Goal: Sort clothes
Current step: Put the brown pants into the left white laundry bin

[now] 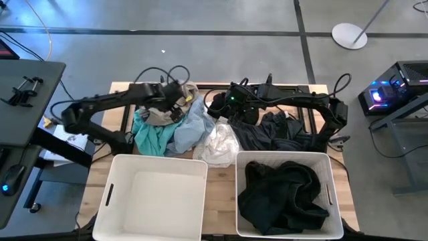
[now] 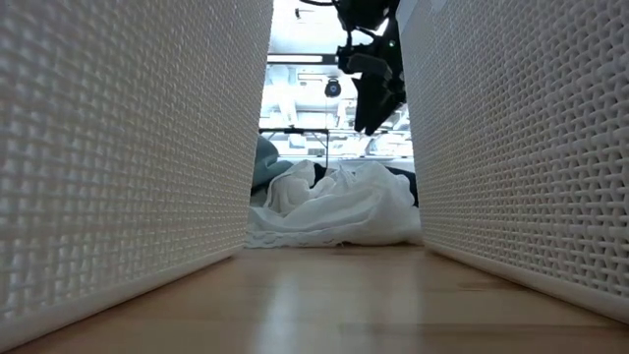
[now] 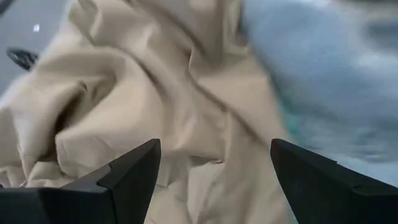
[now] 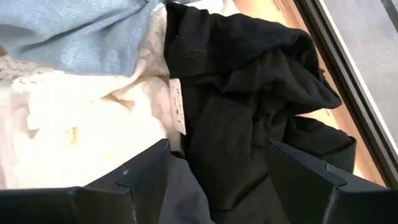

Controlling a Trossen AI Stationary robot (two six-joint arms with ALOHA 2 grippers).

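Counter point(image 1: 221, 201) space at the near edge is taken by two white baskets side by side: the left basket point(image 1: 120, 201) holds nothing that can be seen, while the right basket point(image 1: 331, 194) already carries a heap of black clothes point(image 1: 281, 194). Sorting looks roughly begun rather than half done, since darks have one load in and lights have none.

Behind the baskets the unsorted pile runs as a band across the counter, its long axis left to right. From the left: a teal garment point(image 1: 148, 137), a beige garment point(image 1: 160, 114) farthest back, a pale blue-grey garment point(image 1: 194, 127) draped toward the middle, a white garment point(image 1: 217, 144) spilling forward into the gap between the baskets, and charcoal and black pieces point(image 1: 274, 130) on the right. All are crumpled, so no single garment shows a clear direction.

The left gripper point(image 3: 214, 168) hangs just over the beige cloth with its fingers point(image 3: 134, 171) spread wide and nothing between them; the blue-grey fabric lies beside it. The right gripper point(image 4: 217, 180) hovers over the seam where white lace meets black cloth, fingers likewise parted and empty. A small tag point(image 4: 178, 106) lies on the black fabric's edge, though which garment it belongs to is hard to say.
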